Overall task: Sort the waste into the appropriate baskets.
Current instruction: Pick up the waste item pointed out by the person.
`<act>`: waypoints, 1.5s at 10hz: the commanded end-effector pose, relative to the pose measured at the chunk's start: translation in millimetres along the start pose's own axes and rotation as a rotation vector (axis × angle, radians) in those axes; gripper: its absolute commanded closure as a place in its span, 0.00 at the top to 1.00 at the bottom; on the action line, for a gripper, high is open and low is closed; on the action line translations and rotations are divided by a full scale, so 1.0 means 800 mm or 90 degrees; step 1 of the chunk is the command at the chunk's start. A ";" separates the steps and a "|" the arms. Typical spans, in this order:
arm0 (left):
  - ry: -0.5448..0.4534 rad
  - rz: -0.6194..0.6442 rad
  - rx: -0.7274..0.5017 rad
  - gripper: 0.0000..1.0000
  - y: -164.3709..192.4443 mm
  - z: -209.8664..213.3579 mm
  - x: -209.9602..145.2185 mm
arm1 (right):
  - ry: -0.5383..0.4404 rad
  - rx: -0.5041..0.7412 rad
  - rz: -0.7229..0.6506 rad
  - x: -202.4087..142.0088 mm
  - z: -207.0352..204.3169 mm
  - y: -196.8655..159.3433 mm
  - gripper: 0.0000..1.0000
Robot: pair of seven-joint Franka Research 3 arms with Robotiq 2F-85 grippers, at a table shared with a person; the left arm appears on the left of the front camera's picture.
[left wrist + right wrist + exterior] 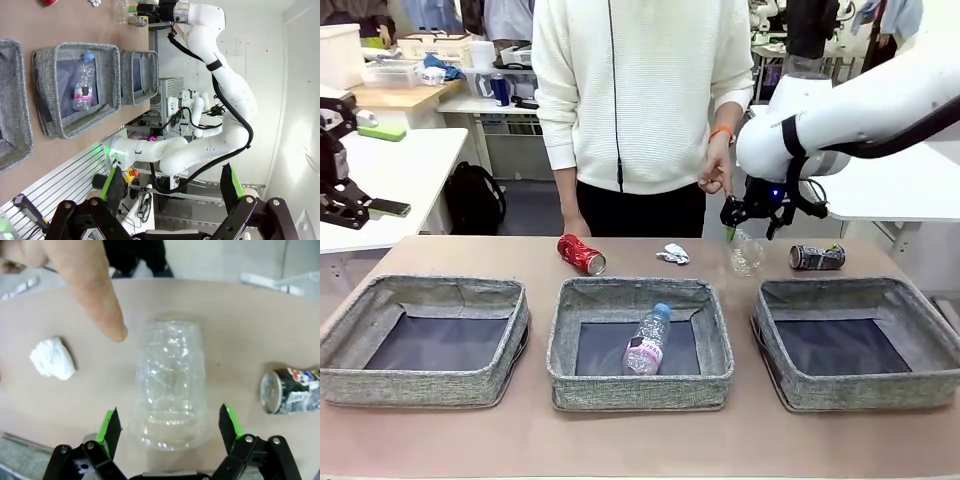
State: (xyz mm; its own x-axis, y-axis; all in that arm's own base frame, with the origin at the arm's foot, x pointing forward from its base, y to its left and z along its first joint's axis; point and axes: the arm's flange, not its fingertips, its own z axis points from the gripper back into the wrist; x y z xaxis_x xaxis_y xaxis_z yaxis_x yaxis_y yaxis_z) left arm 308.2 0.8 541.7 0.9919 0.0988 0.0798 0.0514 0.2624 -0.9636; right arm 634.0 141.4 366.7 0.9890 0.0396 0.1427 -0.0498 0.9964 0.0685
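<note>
right gripper jaws spread wide, either side of clear label-less bottle on worktop past middle basket's far-right corner, not clamped on it; person's finger points just beside it. left gripper jaws spread, nothing betw. them. pink-label bottle lies in middle basket; red can & paper wad just behind it, dark blue can further off to its right.

White tables, black backpack
</note>
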 end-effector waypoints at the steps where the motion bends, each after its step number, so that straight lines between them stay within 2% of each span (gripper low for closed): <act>1: 0.006 -0.007 0.004 1.00 0.000 0.001 -0.003 | 0.014 -0.025 -0.025 0.018 -0.011 0.009 1.00; 3: 0.006 -0.007 0.004 1.00 0.000 0.001 -0.003 | 0.015 -0.032 -0.029 0.019 -0.030 0.007 1.00; 11: 0.006 -0.007 0.004 1.00 0.000 0.001 -0.003 | 0.084 -0.041 -0.023 0.018 -0.053 0.001 1.00; 12: 0.006 -0.007 0.004 1.00 0.000 0.001 -0.003 | 0.089 -0.048 -0.022 0.017 -0.054 0.001 0.80; 13: 0.006 -0.007 0.004 1.00 0.000 0.001 -0.003 | 0.087 -0.056 -0.023 0.017 -0.054 0.001 0.80; 14: 0.006 -0.007 0.004 1.00 0.000 0.001 -0.003 | 0.087 -0.058 -0.021 0.017 -0.055 0.001 0.60; 15: 0.006 -0.007 0.004 1.00 0.000 0.001 -0.003 | 0.092 -0.068 -0.018 0.016 -0.054 0.000 0.78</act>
State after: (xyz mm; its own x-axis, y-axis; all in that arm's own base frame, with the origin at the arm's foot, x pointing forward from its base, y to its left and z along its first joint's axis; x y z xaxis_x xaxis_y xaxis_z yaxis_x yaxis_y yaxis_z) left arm 308.1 0.8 541.8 0.9919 0.0986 0.0798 0.0515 0.2623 -0.9636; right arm 648.6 143.5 327.2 0.9995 0.0306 0.0037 -0.0307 0.9992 0.0251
